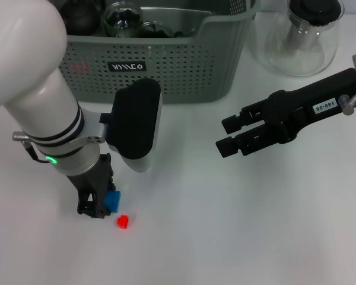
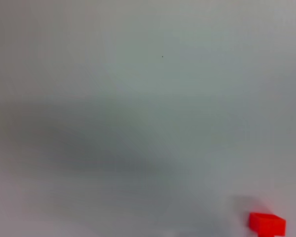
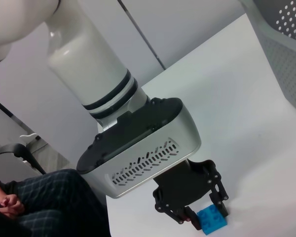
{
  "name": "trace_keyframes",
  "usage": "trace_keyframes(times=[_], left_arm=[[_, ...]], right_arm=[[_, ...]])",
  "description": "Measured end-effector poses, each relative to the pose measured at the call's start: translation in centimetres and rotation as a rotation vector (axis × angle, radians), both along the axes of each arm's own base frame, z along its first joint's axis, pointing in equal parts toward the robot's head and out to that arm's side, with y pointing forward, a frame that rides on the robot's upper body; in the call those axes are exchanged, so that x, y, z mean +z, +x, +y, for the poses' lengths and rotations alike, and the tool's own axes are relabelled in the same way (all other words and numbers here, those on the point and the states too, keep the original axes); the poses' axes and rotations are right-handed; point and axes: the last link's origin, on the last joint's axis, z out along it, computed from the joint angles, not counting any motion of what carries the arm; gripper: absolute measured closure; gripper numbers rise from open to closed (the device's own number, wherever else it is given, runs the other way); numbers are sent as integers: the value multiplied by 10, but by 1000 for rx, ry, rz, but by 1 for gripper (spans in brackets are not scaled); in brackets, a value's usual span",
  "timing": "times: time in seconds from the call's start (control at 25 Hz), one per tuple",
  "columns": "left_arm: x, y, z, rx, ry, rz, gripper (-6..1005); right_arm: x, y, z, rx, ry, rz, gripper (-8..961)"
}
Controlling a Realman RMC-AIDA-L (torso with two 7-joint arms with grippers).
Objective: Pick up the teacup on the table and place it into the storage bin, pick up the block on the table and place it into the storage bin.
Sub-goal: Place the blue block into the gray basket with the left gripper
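- We see the left gripper lowered to the white worktop near the front, its black fingers closing around a blue block that sits on the surface.
- From the right wrist view the blue block shows studs on top and lies between the finger ends, touching them.
- A small red block lies on the worktop just beside the blue one, a little nearer the robot and apart from the fingers; the left wrist view shows the same red block on bare white surface.
- The storage bin, grey-green with perforated sides and a black label, stands at the back of the worktop, well apart from the left gripper. We make out dark and clear glass vessels inside it, but cannot tell whether one is the teacup.
- A clear glass teapot with a black lid stands just beside the bin, on its right.
- The right gripper hovers over the worktop on the right, in front of the teapot, its two fingers spread apart and grasping nothing.
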Motion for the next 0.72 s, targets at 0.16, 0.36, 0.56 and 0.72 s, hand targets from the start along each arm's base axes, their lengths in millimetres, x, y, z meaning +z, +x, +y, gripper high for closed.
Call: trace_keyframes(times=[0.16, 0.36, 0.56, 0.72], left_arm=[[4, 5, -1, 21, 21, -4, 557], [27, 14, 1, 94, 126, -92, 600], [75, 29, 14, 181, 327, -317, 599], [123, 52, 30, 208, 502, -581, 598]], right_arm=[[0, 1, 0, -1, 2, -1, 183], [2, 2, 0, -3, 3, -4, 183], [10, 6, 3, -16, 17, -12, 183], [16, 10, 7, -25, 32, -26, 182]])
